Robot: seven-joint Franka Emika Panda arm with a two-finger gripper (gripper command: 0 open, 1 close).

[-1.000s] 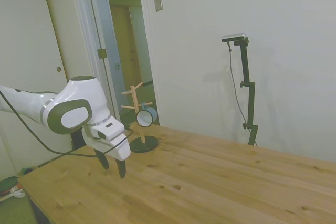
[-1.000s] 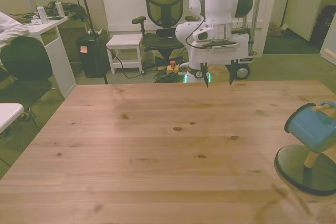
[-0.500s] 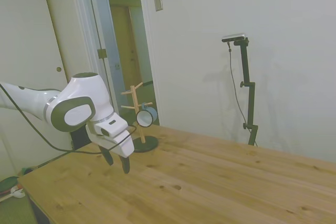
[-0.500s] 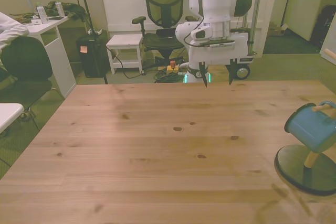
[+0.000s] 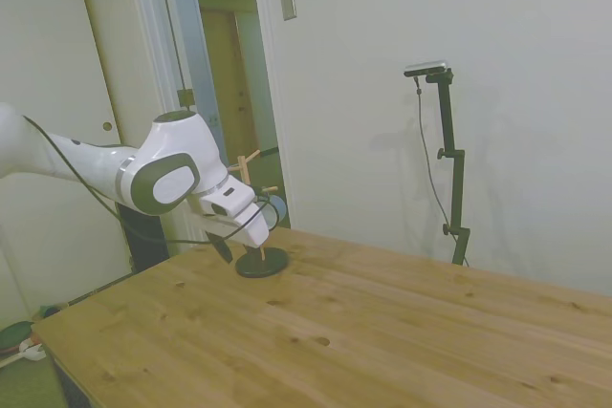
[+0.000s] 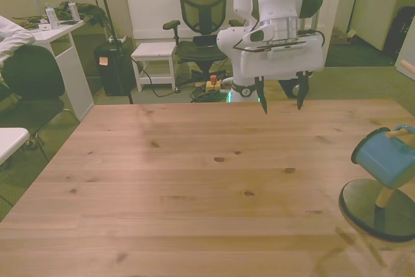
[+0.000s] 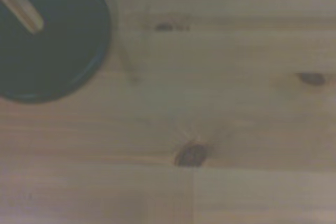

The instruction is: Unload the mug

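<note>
The light-blue mug [image 6: 387, 157] hangs tilted on a peg of the wooden stand at the front view's right edge, above the stand's dark round base [image 6: 379, 209]. In the side view a good part of the mug [image 5: 278, 207] shows behind my hand. My gripper [image 6: 281, 98] is open with nothing between its fingers. It hovers over the table's far edge, well apart from the mug. In the side view the gripper [image 5: 234, 246] hangs just in front of the stand's base [image 5: 263, 262]. The wrist view shows the dark base [image 7: 47, 35] and a wooden post [image 7: 21, 6].
The wooden table [image 6: 194, 186] spreads wide between my gripper and the stand. Behind the table stand an office chair [image 6: 202, 4], a white stool [image 6: 154, 53] and a white desk [image 6: 58, 37]. A doorway [image 5: 229, 64] opens behind the stand.
My gripper has moved toward the peg stand, shifting to the front view's right and rising a little. It has stayed open. The mug has not moved.
</note>
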